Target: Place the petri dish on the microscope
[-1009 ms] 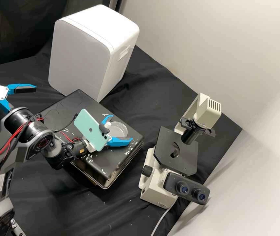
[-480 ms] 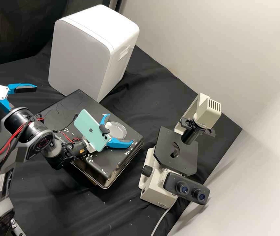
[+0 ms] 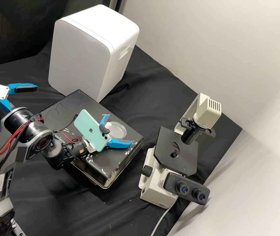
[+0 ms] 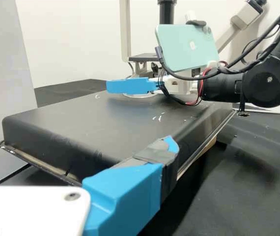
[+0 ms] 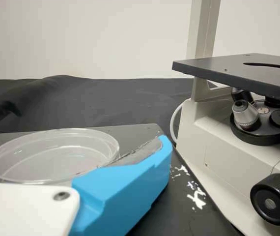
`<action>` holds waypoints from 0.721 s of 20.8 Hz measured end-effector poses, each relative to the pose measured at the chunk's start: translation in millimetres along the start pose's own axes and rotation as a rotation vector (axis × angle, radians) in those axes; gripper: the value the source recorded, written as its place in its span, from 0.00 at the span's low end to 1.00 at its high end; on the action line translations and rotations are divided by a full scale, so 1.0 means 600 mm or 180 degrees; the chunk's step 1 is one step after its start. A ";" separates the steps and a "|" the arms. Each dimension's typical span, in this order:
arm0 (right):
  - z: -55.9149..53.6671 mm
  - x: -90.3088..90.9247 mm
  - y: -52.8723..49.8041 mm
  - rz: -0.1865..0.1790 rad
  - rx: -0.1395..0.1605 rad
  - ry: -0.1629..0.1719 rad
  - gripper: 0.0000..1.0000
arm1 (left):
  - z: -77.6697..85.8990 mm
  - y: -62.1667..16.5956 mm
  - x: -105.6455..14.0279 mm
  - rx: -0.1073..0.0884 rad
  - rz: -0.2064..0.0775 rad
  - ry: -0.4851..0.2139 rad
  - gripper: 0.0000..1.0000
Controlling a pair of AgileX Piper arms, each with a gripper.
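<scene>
Inspection finding: the clear round plastic petri dish [image 3: 115, 129] rests on the black raised slab [image 3: 64, 108], not yet lifted. The right gripper [image 3: 120, 128] is open around it. The left gripper [image 3: 17, 96] is spread, well apart from it. Lifting, carrying and placement on the beige microscope with a black stage [image 3: 176, 150] are judged outstanding.

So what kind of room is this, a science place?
Most likely a science lab: a microscope stands on a black bench, with a clear petri dish nearby.
</scene>
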 end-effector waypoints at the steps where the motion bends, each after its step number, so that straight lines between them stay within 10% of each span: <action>1: -0.001 0.000 0.000 0.0000 -0.0024 0.0008 1.00 | 0.000 0.000 0.000 0.0000 0.0000 0.0000 1.00; 7: -0.008 -0.025 0.006 0.0097 -0.0052 0.0083 1.00 | -0.001 -0.002 0.001 -0.0010 -0.0017 0.0008 1.00; 12: -0.008 -0.058 0.045 0.0391 0.0412 0.0167 1.00 | 0.000 -0.002 0.001 -0.0025 -0.0012 0.0019 1.00; 15: -0.021 -0.069 0.060 0.0539 0.0493 0.0322 1.00 | 0.000 -0.002 0.001 -0.0025 -0.0012 0.0019 1.00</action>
